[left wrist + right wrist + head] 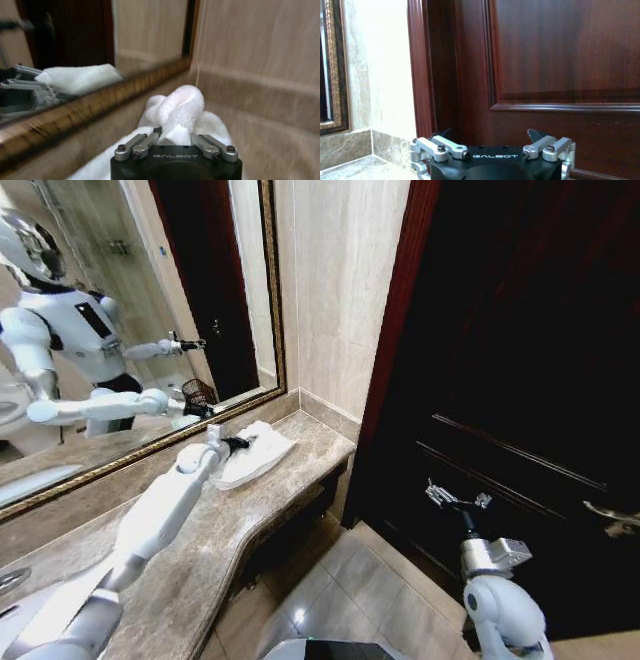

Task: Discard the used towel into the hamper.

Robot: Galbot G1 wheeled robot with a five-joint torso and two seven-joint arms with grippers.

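Towel: white terry, soft, light, limp; lies on marble worktop by mirror. Left hand pinches a raised fold, good hold pt. Right hand spread, idle nr door

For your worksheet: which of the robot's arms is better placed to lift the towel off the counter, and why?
Left. The left gripper is already closing on a bunched fold of the towel on the counter. The right gripper hangs open by the dark door.

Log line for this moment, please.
left gripper: closing on towel, on counter | right gripper: open, idle by door | stage: grasp
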